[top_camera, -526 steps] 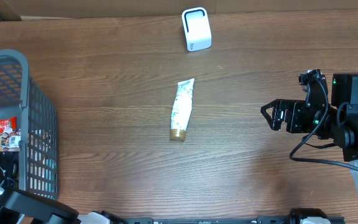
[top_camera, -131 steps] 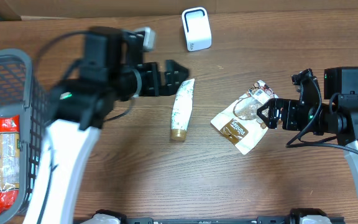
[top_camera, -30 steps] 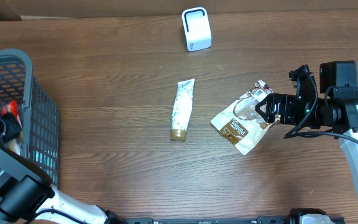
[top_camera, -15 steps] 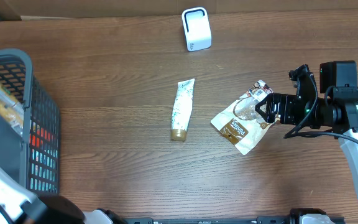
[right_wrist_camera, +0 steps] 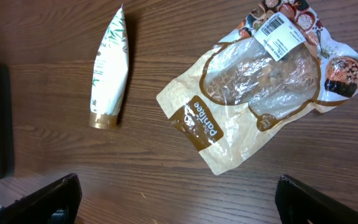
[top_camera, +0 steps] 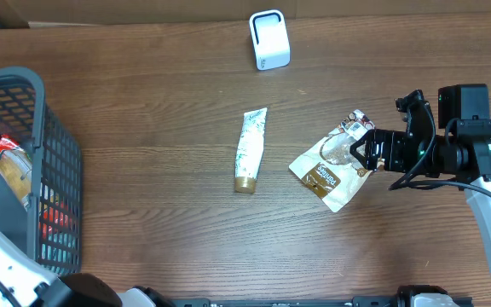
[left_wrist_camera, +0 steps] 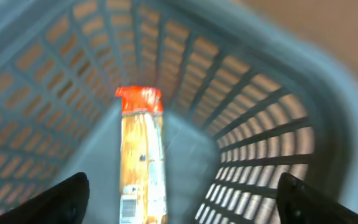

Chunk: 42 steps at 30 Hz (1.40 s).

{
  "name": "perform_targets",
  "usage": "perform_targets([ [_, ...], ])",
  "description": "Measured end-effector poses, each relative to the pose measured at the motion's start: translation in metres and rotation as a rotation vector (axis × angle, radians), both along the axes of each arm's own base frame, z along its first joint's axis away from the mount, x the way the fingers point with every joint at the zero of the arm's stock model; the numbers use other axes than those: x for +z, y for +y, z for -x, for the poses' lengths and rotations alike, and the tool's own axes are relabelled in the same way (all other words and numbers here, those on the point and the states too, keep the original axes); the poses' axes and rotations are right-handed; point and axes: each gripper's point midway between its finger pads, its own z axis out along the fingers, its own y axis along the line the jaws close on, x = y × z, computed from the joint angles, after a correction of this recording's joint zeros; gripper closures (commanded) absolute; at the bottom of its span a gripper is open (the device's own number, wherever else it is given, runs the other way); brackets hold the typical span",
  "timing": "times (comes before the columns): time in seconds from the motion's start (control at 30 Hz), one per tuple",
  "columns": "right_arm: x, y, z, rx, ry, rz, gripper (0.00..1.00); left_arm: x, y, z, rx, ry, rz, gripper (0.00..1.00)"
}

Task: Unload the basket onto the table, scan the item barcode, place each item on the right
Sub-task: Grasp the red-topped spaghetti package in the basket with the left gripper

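Soft, even light falls from above on the wooden table (top_camera: 160,213), leaving only faint shadows. The overhead and right wrist views are sharp, with mild glare on the clear pouch (right_wrist_camera: 260,81). The left wrist view is blurred: the basket (left_wrist_camera: 260,143) and the orange packet (left_wrist_camera: 142,155) look smeared.
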Motion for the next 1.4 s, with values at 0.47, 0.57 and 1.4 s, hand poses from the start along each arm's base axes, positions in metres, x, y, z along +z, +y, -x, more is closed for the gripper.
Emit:
perform_targets([
  [0.47,0.0,0.0,0.0,0.0,0.001,0.0,0.0,-0.162,0.021,0.0,0.094,0.287,0.285,0.0],
  [0.57,0.0,0.0,0.0,0.0,0.002,0.0,0.0,-0.182,0.024,0.001,0.109,0.325,0.31,0.0],
  [1.4,-0.001,0.0,0.003,0.0,0.014,0.0,0.0,-0.262,0.03,0.024,0.215,0.478,0.348,0.96],
])
